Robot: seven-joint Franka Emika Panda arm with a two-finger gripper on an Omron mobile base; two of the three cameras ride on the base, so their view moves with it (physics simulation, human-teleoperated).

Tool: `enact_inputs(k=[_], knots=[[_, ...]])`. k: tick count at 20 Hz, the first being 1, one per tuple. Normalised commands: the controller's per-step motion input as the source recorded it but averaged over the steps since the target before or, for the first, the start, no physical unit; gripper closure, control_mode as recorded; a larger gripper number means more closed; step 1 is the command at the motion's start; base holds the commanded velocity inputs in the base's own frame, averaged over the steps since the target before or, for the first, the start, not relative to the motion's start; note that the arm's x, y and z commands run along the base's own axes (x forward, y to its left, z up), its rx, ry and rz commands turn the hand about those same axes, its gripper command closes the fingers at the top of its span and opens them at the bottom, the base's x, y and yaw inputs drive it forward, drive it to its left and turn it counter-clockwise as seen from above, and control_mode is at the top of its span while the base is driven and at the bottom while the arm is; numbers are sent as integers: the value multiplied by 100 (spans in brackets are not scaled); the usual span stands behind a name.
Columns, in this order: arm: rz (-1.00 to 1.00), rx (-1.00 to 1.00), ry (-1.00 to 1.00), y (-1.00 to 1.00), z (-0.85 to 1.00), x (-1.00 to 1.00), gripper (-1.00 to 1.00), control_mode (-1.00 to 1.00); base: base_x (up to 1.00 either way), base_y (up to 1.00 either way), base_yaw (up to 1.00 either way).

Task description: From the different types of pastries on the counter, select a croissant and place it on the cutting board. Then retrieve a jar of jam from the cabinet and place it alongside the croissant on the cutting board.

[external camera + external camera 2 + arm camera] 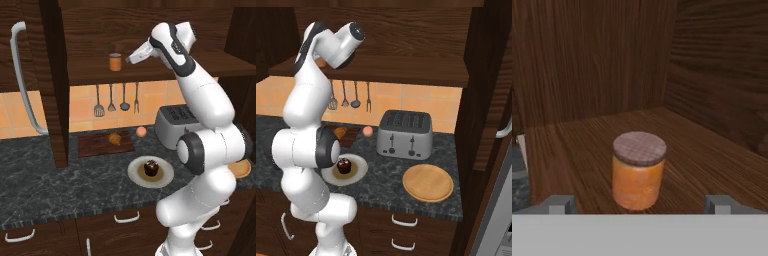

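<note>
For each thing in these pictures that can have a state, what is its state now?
jam jar: upright on the cabinet shelf, lid on, not gripped
end effector: open, fingertips either side of the jar, short of it
croissant: lying on the cutting board
cabinet door: open
cupcake: upright on the plate

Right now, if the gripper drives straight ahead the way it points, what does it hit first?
The jam jar. It stands upright on the cabinet shelf, centred ahead of the open gripper, between the fingertip lines. Nothing lies in between. The remaining gap is hard to judge, so advance slowly.
</note>
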Motion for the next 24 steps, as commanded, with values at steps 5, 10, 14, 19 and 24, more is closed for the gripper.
enact_inputs(k=[5,10,14,19,24], knots=[[0,0,0,7,-1,16,-100,-100,0,0,0],[0,0,1,11,-7,16,-100,-100,0,0,0],[0,0,1,19,-10,13,-100,-100,0,0,0],[0,0,0,18,-8,17,-100,-100,0,0,0],[0,0,0,14,-9,24,-100,-100,0,0,0]])
